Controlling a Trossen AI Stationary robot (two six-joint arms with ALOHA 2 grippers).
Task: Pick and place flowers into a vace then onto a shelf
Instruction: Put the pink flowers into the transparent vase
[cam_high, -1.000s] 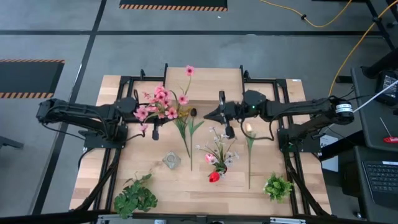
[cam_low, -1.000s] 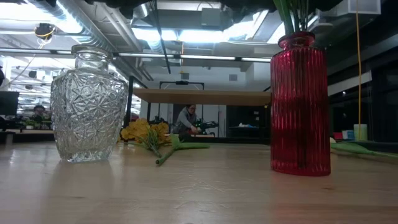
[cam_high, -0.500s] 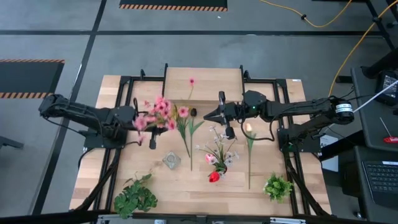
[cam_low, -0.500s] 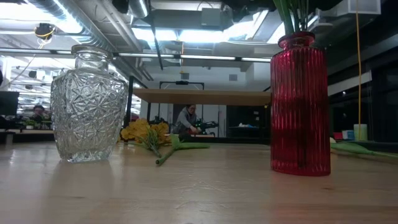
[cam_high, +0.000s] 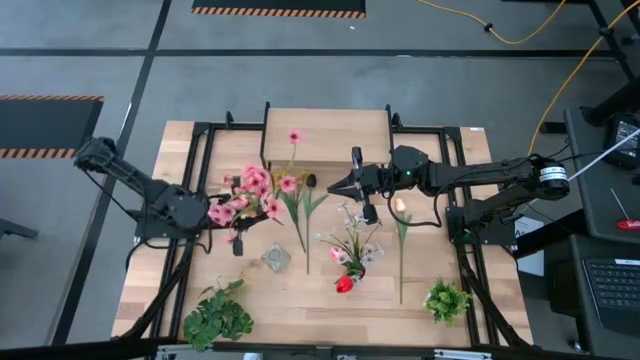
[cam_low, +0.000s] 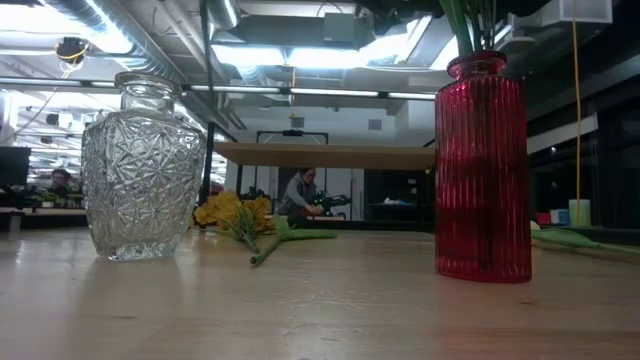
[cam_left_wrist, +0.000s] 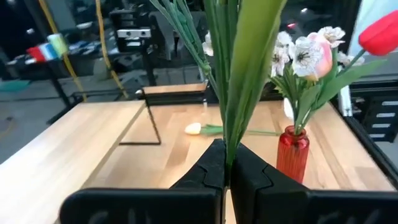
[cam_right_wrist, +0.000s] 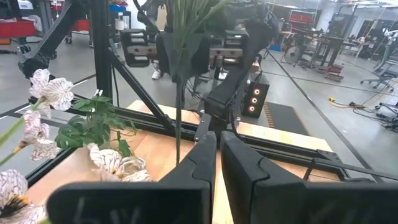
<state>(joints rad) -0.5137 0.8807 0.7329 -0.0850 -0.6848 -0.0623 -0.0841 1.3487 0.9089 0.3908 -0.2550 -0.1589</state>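
Observation:
My left gripper (cam_left_wrist: 226, 157) hovers over the table's left half, shut on a bunch of pink-blossomed flowers (cam_high: 250, 190). One tall pink blossom (cam_high: 294, 137) stands out over the shelf (cam_high: 330, 128) at the far edge. The clear glass vase (cam_high: 277, 257) stands just near of the bunch. The red vase (cam_high: 345, 283) holds white and pink flowers. More flowers (cam_high: 300, 215) lie flat on the table between the arms, and a pale one (cam_high: 402, 225) lies to the right. My right gripper (cam_high: 336, 186) waits shut above the table's middle, touching nothing. My left gripper pinches several green stems and a broad leaf (cam_left_wrist: 231, 134) between its two fingers. The fingers lie level, pointing toward the table's right, across the stems. The stems rise upright above the fingers, and the bunch hangs clear of the table.
Two bushy green plants stand near the front edge, one left (cam_high: 218, 315) and one right (cam_high: 446, 298). Black frame rails run along both sides of the table (cam_high: 190, 262). Yellow blossoms (cam_low: 230, 210) lie behind the clear vase (cam_low: 143, 170). A person shows far off in the room.
My left gripper has carried the pink bunch toward the table's left and near edges, staying shut, with the arm folding back. The tall pink blossom has come away from the shelf's far part. The right arm has kept still.

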